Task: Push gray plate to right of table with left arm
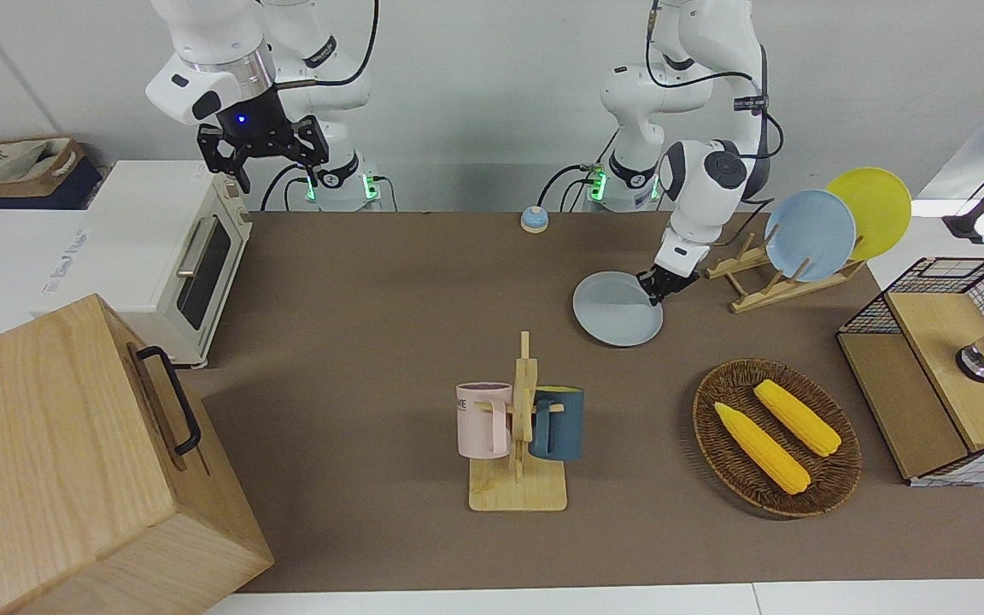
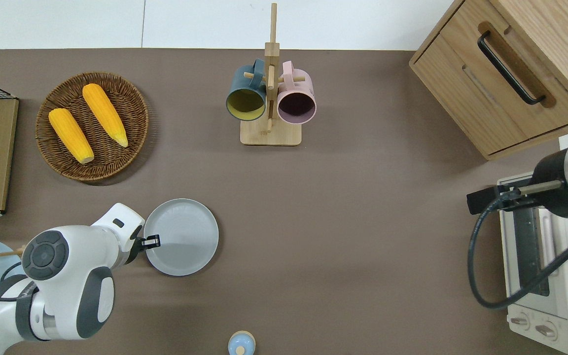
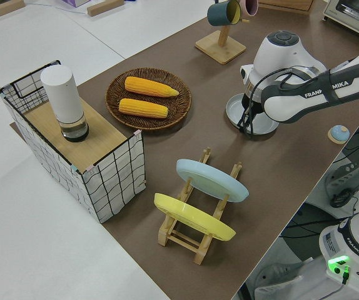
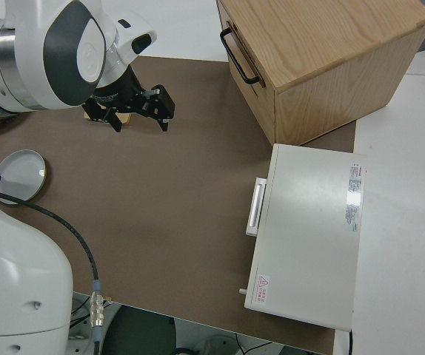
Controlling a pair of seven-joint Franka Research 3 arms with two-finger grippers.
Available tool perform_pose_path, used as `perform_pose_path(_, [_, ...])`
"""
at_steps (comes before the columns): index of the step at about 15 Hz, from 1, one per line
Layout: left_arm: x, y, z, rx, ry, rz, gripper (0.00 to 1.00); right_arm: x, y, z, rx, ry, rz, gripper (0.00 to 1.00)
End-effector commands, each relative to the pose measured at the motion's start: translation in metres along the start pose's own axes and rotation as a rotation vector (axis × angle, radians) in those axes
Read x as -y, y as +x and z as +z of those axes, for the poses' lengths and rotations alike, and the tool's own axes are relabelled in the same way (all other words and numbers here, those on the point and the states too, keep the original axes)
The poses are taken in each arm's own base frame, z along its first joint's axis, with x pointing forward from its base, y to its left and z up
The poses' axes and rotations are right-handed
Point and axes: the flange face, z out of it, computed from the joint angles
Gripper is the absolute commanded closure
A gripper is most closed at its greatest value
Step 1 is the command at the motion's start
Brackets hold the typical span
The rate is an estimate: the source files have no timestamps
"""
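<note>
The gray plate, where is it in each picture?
Front view: gray plate, right of centre, beside the plate rack.
Overhead view: lower left, left end effector at its rim.
Left side view: upper right.
Right side view: left edge.
Shared landmark: mug stand.

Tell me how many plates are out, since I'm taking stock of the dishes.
3. The gray plate lies flat on the table, with the left tool at its rim. The blue plate and the yellow plate stand in the wooden rack.
</note>
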Motion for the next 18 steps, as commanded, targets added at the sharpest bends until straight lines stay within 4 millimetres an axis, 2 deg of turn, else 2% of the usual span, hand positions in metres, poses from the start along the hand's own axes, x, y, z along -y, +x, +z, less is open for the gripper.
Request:
perform_pose_path(1, [-0.037,-0.017,0.02,0.028,0.004,-0.025,1.0,-0.002,-0.003,-0.004,0.004,0.01,0.006,0.017])
perform_pose_path(7, [-0.101,-0.036,0.022,0.031,0.001,-0.075,1.0,-0.001,-0.003,-0.004,0.004,0.01,0.004,0.017])
perform_pose_path(10, [-0.136,-0.042,0.035,0.048,0.014,-0.091,1.0,-0.002,-0.003,-0.004,0.004,0.01,0.006,0.017])
perform_pose_path(18, [-0.221,-0.067,0.046,0.038,0.025,-0.136,1.0,-0.002,-0.003,-0.004,0.004,0.01,0.006,0.017])
